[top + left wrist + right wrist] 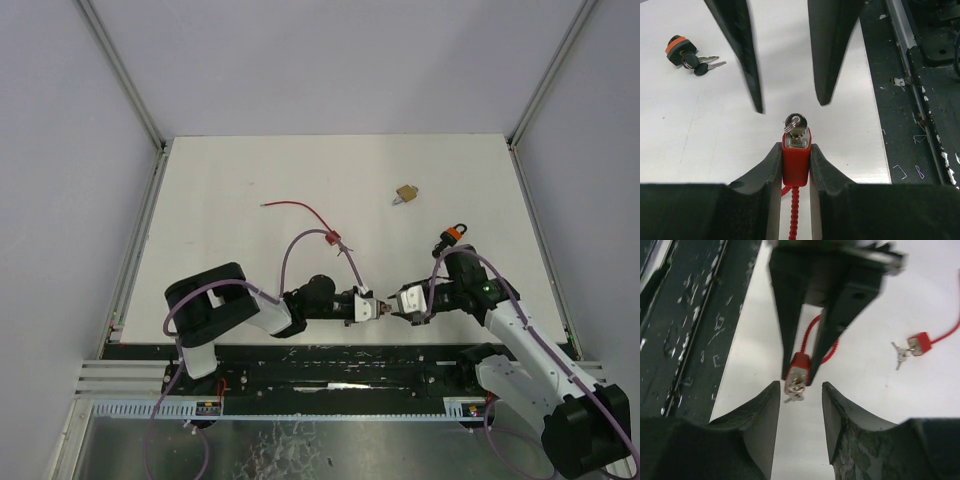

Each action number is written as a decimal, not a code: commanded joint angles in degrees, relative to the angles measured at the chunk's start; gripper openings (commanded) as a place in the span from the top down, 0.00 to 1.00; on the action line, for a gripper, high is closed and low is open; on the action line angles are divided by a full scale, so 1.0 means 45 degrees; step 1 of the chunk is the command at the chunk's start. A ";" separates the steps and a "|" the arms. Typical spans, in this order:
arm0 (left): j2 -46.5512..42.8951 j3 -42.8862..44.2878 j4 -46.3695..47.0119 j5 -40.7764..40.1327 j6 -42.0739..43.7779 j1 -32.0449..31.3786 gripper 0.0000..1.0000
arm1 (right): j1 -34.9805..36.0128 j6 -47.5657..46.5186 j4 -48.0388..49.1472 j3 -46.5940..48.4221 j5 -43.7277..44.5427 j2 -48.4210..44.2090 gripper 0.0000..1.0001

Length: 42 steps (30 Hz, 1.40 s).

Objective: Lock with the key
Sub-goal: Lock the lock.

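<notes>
My left gripper (372, 308) is shut on a small red lock body (796, 160) with a red ribbed cable trailing behind it. A silver key on a ring (795, 122) sits in the lock's front face. In the right wrist view the lock (797, 371) and its key (796, 391) hang between the left fingers. My right gripper (398, 305) faces the lock, open and empty. Its fingertips (774, 390) stand either side of the key without touching it.
A second red cable lock (335, 238) with keys lies on the white table (220, 200), also in the right wrist view (917, 343). An orange-and-black lock with keys (455, 235) lies beside the right arm. A brass padlock (405, 194) lies further back.
</notes>
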 commanded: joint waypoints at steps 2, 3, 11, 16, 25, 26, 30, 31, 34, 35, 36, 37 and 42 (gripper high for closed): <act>-0.0551 -0.0057 -0.0315 -0.0170 -0.0523 -0.0051 1.00 | -0.0422 0.5290 0.1142 0.1195 -0.1140 -0.0507 0.54; -0.0564 0.0010 -0.0438 -0.0096 -0.0676 0.0003 1.00 | -0.0428 0.6238 0.1381 0.1226 -0.0993 -0.0311 0.55; -0.1234 -0.0004 -0.0281 0.0720 -0.2473 0.0835 1.00 | -0.0572 1.2272 0.2781 0.2609 0.0551 0.1249 0.55; -0.1725 0.0166 -0.0967 0.0096 -0.2405 0.0855 1.00 | -0.0942 1.3637 0.2789 0.2882 -0.0279 0.1443 0.55; -0.1567 0.0450 -0.1337 -0.1406 -0.2186 0.0628 1.00 | -0.0938 1.4140 0.2898 0.2743 0.0782 0.2348 0.65; -0.1577 0.0476 -0.1346 -0.1464 -0.2163 0.0621 1.00 | -0.0913 1.4100 0.2870 0.2731 0.0883 0.2450 0.66; -0.1559 0.0575 -0.1397 -0.1704 -0.2139 0.0574 1.00 | -0.0733 1.3930 0.2817 0.2658 0.1122 0.2590 0.67; -0.1552 0.0599 -0.1420 -0.1746 -0.2153 0.0567 1.00 | -0.0682 1.3905 0.2836 0.2640 0.1211 0.2629 0.66; -0.1529 0.0638 -0.1453 -0.1779 -0.2133 0.0552 1.00 | -0.0519 1.3787 0.2838 0.2612 0.1509 0.2876 0.65; -0.1521 0.0639 -0.1459 -0.1765 -0.2127 0.0557 1.00 | -0.0455 1.3763 0.2865 0.2592 0.1589 0.2929 0.65; -0.1513 0.0671 -0.1465 -0.1751 -0.2134 0.0560 1.00 | -0.0393 1.3760 0.2900 0.2563 0.1672 0.2987 0.65; -0.1495 0.0692 -0.1465 -0.1751 -0.2147 0.0522 1.00 | -0.0344 1.3750 0.2941 0.2552 0.1749 0.3045 0.65; -0.1377 0.0785 -0.1461 -0.1723 -0.2163 0.0490 1.00 | -0.0170 1.3697 0.2953 0.2551 0.1857 0.3172 0.66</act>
